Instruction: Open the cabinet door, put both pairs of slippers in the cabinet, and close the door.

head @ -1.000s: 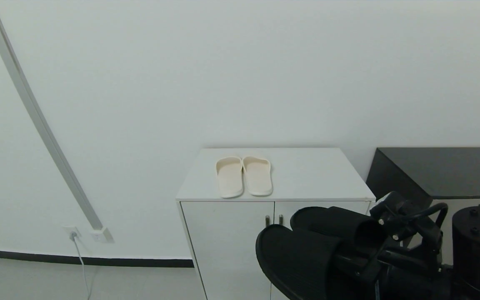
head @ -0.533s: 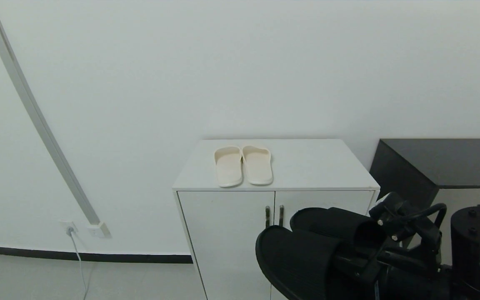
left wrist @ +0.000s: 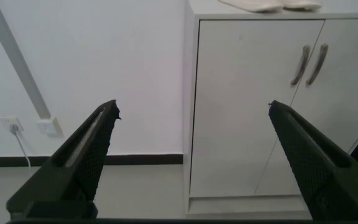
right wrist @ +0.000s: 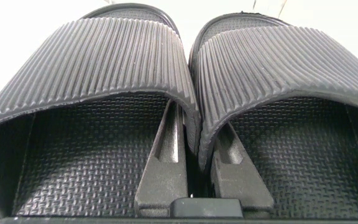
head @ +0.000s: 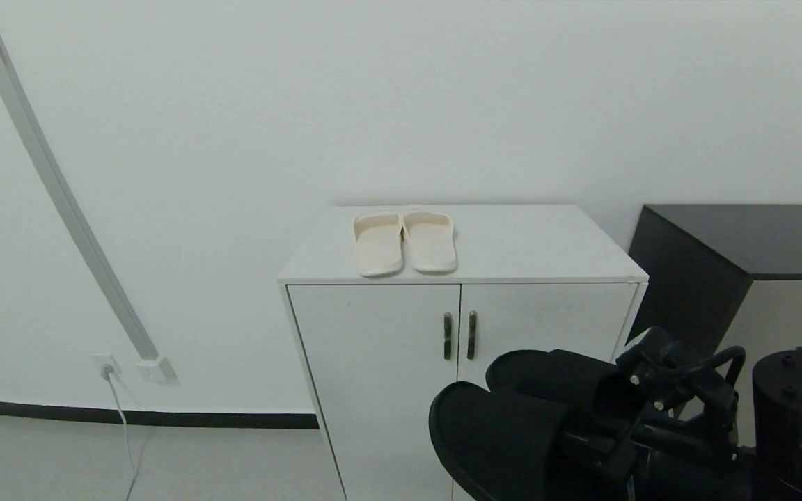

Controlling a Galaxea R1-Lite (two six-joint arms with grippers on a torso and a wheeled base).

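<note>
Progress check: as far as I can see, nothing is stowed yet. The cabinet stands with both doors shut and its handles untouched. The cream slippers lie side by side on its top, near the front edge. The black slippers are held in front of the cabinet, low on the right, with the right gripper pinching their inner walls together. The left gripper is spread wide and empty, pointed toward the cabinet. Left to do, by my reading: open a door, place both pairs, close it.
</note>
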